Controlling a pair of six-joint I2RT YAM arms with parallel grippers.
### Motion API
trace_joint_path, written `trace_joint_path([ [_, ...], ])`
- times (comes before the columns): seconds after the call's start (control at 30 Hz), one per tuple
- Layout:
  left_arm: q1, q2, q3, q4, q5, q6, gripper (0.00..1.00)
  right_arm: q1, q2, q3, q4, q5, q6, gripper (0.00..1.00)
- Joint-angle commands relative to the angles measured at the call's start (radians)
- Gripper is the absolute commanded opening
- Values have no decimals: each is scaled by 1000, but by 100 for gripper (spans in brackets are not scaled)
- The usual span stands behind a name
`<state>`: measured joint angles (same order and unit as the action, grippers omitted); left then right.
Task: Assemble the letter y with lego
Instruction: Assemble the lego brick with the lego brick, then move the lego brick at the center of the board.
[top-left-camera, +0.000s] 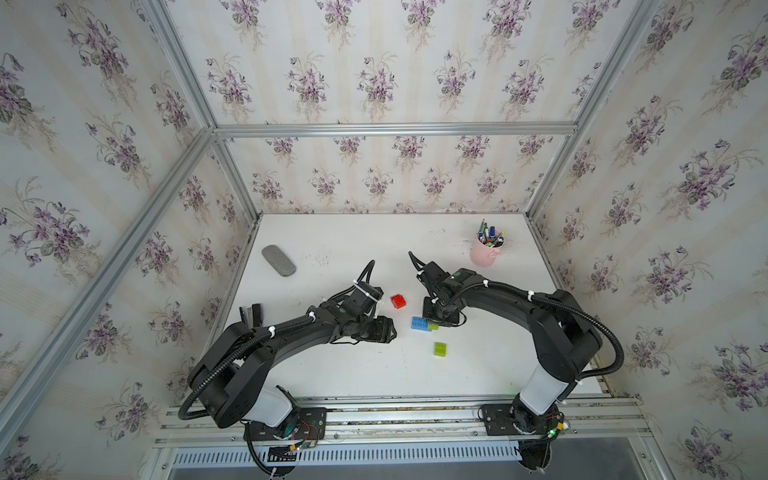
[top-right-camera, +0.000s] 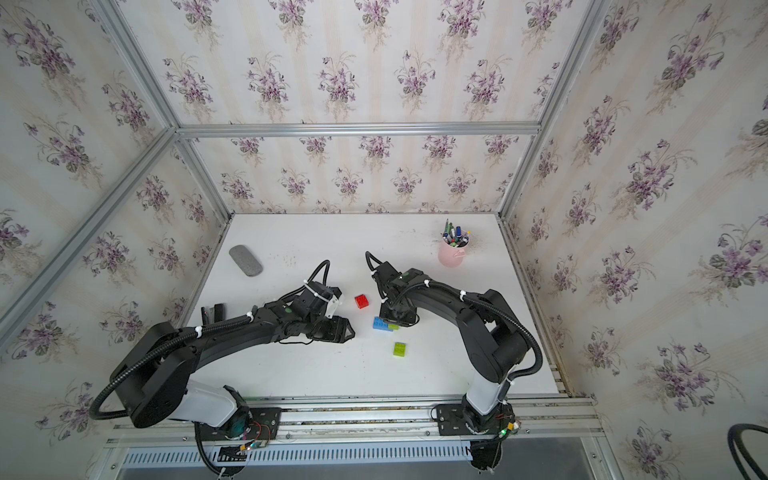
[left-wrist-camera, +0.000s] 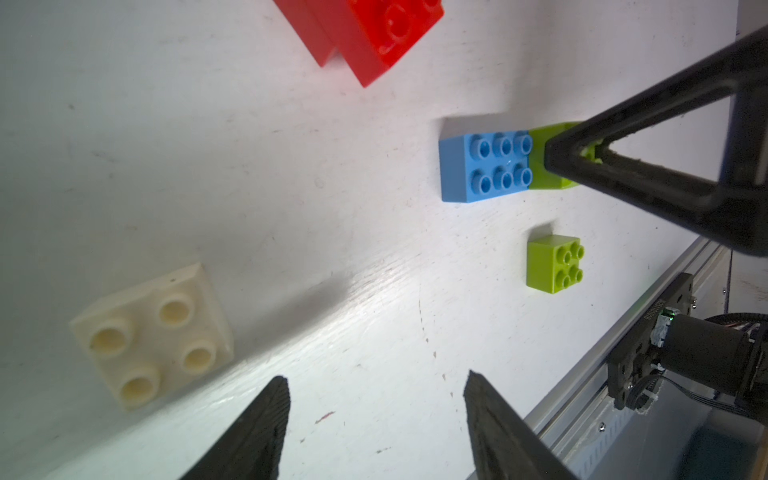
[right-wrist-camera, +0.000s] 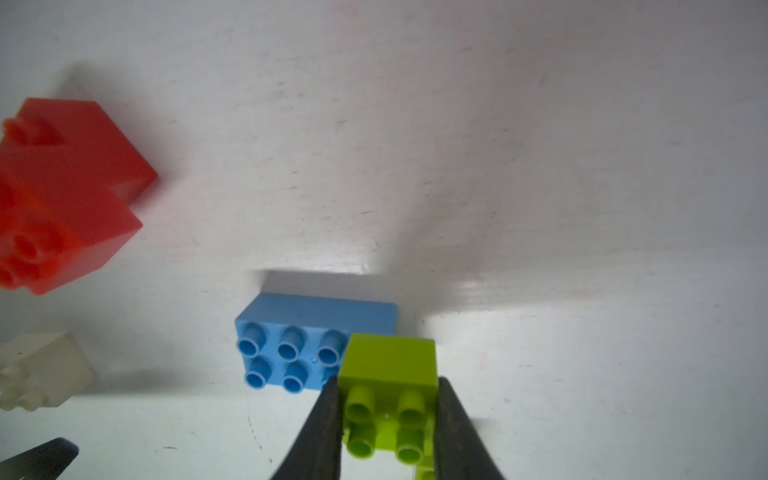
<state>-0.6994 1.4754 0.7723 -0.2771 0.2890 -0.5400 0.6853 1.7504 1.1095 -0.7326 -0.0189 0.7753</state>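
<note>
My right gripper (right-wrist-camera: 386, 382) is shut on a lime-green brick (right-wrist-camera: 388, 361) that sits on one end of the longer blue brick (right-wrist-camera: 299, 328), which lies flat mid-table (top-left-camera: 419, 323). A second lime-green brick (top-left-camera: 440, 349) lies loose nearer the front, also seen from the left wrist (left-wrist-camera: 555, 264). The two red bricks (top-left-camera: 398, 301) lie together behind the blue one, one overlapping the other (left-wrist-camera: 374, 33). My left gripper (left-wrist-camera: 376, 382) hangs open over bare table with nothing between its fingers. The cream-white brick (left-wrist-camera: 151, 334) lies studs-up beside it, hidden under that arm in both top views.
A pink pen cup (top-left-camera: 484, 253) stands at the back right. A grey oblong pad (top-left-camera: 278, 260) lies at the back left. Black parts (top-left-camera: 251, 313) stand by the left wall. A metal rail (top-left-camera: 395, 405) runs along the table's front edge.
</note>
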Motion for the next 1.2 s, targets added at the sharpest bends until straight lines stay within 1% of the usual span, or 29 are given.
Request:
trace_joint_path([
  [0.0, 0, 1, -1, 4, -10, 4, 69, 0, 44, -29, 0, 67, -6, 0],
  [0.2, 0, 1, -3, 4, -14, 3, 69, 2, 46, -39, 21, 49, -11, 0],
  [0.53, 2, -33, -15, -3, -31, -10, 69, 12, -17, -1, 43, -16, -44, 0],
  [0.67, 2, -45, -14, -17, -40, -13, 69, 33, -7, 21, 42, -21, -58, 0],
  [0.77, 6, -51, -8, -39, -57, -15, 69, 43, -1, 30, 49, -29, -59, 2],
  [0.83, 10, -50, -3, -60, -71, -15, 69, 48, 4, 39, 47, -29, -60, 6],
  [0.87, 11, -74, 0, -69, -78, -15, 69, 50, 7, 42, 45, -31, -61, 9],
  [0.93, 15, -91, 5, -92, -100, -16, 69, 52, 8, 45, 47, -35, -62, 20],
  [1.03, 25, -102, 16, -129, -127, -17, 69, 57, 5, 54, 46, -36, -60, 31],
  [1.17, 35, -109, 32, -169, -168, -21, 70, 58, -6, 61, 47, -33, -63, 39],
])
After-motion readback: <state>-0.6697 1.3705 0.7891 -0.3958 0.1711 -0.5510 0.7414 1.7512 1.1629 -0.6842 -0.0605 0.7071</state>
